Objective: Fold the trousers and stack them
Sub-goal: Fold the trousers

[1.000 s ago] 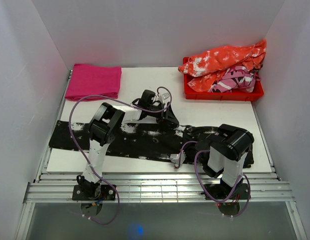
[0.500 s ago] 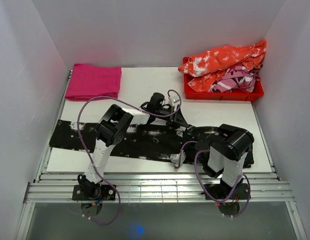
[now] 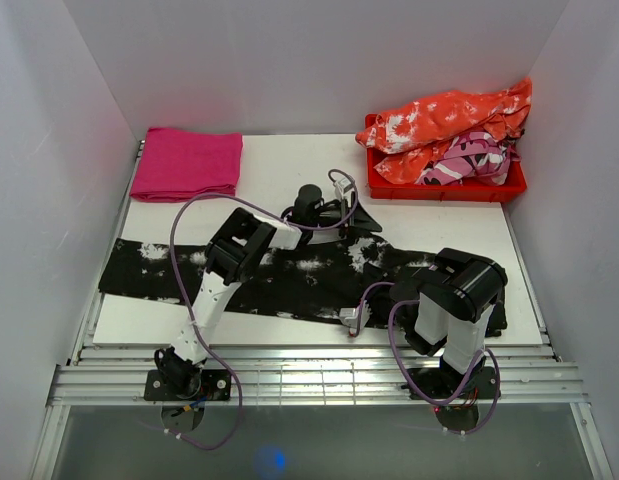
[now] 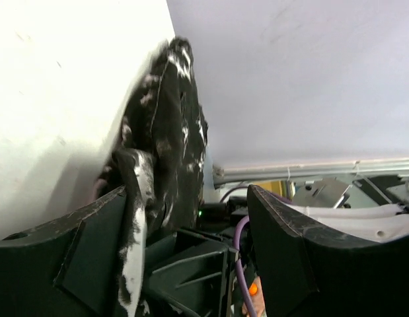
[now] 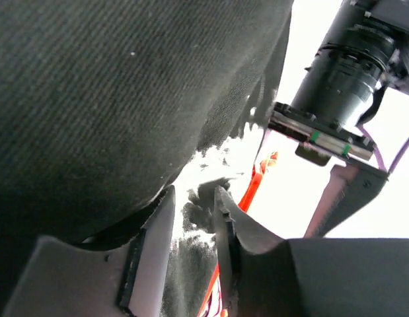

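The black trousers [image 3: 289, 280] with white splotches lie stretched across the white table [image 3: 289, 160], from the left edge to under the right arm. My left gripper [image 3: 361, 218] is at their far edge, right of the middle. In the left wrist view it [image 4: 187, 191] stands wide open. A bunched ridge of the trousers [image 4: 161, 152] rests against one finger [image 4: 92, 251], and the other finger is clear of it. My right gripper [image 5: 194, 195] is open by a narrow gap on the trousers, right of the middle. Dark cloth [image 5: 111, 92] drapes over its left side.
A folded magenta cloth [image 3: 187, 163] lies at the back left. A red bin [image 3: 444, 187] at the back right holds an orange-and-white garment [image 3: 454, 115] and a pink patterned one [image 3: 474, 158]. White walls close in both sides. Metal rails [image 3: 319, 378] run along the near edge.
My left gripper has moved to the right and farther back along the trousers' far edge, and more white splotches now show there. The right gripper's jaws have parted slightly.
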Controlling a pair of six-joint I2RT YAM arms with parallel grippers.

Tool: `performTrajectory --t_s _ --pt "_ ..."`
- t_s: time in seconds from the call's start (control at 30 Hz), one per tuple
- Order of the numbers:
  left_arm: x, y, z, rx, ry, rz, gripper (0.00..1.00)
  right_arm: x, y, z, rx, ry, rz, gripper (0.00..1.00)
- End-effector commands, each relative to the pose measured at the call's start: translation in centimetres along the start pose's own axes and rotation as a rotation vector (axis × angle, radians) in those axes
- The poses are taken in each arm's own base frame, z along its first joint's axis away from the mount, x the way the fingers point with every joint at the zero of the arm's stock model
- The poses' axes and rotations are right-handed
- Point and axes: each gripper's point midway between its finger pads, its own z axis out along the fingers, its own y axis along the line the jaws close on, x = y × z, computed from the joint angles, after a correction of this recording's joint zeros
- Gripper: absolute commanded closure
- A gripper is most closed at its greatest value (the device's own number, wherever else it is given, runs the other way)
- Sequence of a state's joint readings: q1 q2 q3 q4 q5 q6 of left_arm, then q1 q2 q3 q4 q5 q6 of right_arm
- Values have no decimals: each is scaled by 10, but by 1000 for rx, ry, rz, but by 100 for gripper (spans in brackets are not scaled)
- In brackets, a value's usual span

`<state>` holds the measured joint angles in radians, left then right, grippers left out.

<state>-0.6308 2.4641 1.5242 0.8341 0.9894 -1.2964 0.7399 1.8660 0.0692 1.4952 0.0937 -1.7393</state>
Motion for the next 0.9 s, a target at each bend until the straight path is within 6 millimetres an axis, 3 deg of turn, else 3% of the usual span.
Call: performTrajectory --t_s 0.0,0.2,0.27,0.33,0.37,0.4,0.43,0.47,0.5,0.53,0.57,0.6,0.63,0.67,0.7,0.73,0.77,0.87 --pt "-59 -35 -17 84 -171 101 21 -4 -11 -64 105 -20 -28 62" --pt "-106 -31 -37 41 -271 191 20 -2 -10 -64 98 -4 -34 42" --pt "-119 -22 -43 -20 -301 238 19 0 -11 -64 101 7 -35 29" --pt "-134 -33 -55 -42 -322 303 19 7 -19 -62 130 42 -34 17" --pt "-135 -27 -60 -93 -311 279 19 10 -23 -62 145 61 -30 14" --pt "-140 -46 -67 -102 -314 379 19 15 -33 -62 183 85 -25 11" --pt "-143 -49 -76 -130 -315 406 19 23 -43 -61 219 125 -16 9" --pt "-140 -43 -83 -190 -294 382 19 27 -46 -60 222 145 -19 8" --pt "-144 -45 -94 -226 -294 466 19 34 -62 -64 277 174 -11 7" --pt "-142 -62 -103 -241 -295 500 19 44 -74 -62 306 217 4 6" --pt "-138 -61 -112 -277 -287 491 19 46 -55 -52 212 219 29 6" --pt "-140 -66 -126 -298 -297 499 19 55 -81 -57 282 245 73 6" --pt "-140 -83 -136 -316 -302 559 19 64 -92 -53 279 272 129 6" --pt "-134 -78 -145 -364 -289 528 19 63 -77 -32 112 248 248 6" --pt "-134 -83 -152 -392 -290 546 19 67 -109 -41 161 235 325 6" --pt "-136 -96 -160 -434 -295 629 19 66 -122 -42 149 203 378 3" --pt "-128 -94 -167 -484 -271 612 19 70 -152 -47 178 195 413 2" --pt "-114 -109 -181 -550 -237 702 18 75 -161 -67 134 204 515 2"
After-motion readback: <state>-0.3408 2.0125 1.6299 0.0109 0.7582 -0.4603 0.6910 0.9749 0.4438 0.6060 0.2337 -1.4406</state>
